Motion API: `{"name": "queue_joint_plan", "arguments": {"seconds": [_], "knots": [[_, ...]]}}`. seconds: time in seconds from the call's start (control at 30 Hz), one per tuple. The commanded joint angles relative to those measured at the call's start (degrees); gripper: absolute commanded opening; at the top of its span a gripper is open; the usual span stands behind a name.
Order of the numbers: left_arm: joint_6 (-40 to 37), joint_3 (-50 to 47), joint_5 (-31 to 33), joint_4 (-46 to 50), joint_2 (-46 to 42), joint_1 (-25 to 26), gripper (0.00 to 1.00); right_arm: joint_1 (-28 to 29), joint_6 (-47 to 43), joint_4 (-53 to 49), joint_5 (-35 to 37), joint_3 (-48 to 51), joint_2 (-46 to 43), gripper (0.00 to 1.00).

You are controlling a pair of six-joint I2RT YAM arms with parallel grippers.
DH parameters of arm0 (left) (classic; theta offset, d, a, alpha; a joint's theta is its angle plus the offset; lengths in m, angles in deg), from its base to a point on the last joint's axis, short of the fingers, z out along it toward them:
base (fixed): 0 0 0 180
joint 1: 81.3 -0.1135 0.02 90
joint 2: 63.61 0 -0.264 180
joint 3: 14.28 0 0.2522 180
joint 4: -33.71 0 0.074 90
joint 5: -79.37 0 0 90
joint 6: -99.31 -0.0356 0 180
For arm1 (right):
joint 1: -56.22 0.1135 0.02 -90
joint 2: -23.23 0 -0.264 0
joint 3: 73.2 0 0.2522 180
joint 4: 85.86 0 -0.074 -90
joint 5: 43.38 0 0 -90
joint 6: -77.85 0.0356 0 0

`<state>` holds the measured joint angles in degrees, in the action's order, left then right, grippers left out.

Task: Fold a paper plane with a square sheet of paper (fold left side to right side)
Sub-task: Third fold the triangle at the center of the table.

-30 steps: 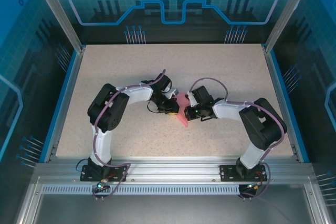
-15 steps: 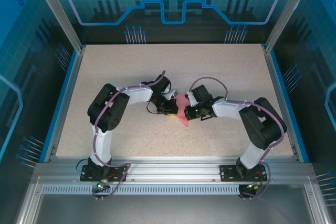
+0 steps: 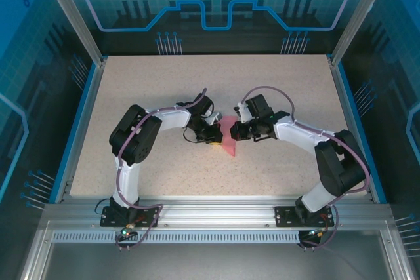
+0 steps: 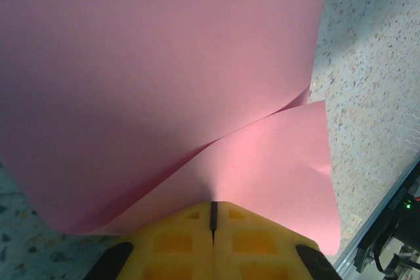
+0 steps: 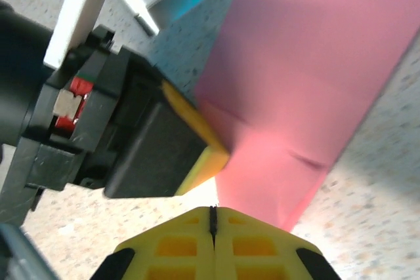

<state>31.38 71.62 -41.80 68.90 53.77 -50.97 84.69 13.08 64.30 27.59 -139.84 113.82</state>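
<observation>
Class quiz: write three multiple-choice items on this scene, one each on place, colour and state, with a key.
1. Where is the pink sheet of paper? A) in a far corner B) at the middle of the table, between the left gripper and the right gripper C) on the near rail
2. What colour are the grippers' fingertips? A) green B) white C) yellow
3. The left gripper is: A) shut on the sheet B) wide open C) lifted clear of the sheet
Key: B, seen from the top; C, yellow in both wrist views; A, closed seam with paper running in.
</observation>
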Motion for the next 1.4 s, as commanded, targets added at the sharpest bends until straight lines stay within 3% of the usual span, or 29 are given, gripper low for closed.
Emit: {"name": "queue_joint_plan", "arguments": {"seconds": [0.0, 0.67, 1.37], "knots": [[-1.1, -2.3, 3.4, 2.7, 1.1, 0.1, 0.05, 3.0, 5.6, -2.8, -6.1, 1.1, 0.5, 0.04], [-1.1, -1.8, 3.5, 3.2, 1.4, 0.1, 0.05, 5.1, 9.6, -8.4, 2.7, -4.6, 10.4, 0.01], [-1.6, -1.2, 4.5, 4.0, 1.7, 0.1, 0.05, 5.1, 8.8, -14.8, 3.6, -6.0, 12.9, 0.01]]}}
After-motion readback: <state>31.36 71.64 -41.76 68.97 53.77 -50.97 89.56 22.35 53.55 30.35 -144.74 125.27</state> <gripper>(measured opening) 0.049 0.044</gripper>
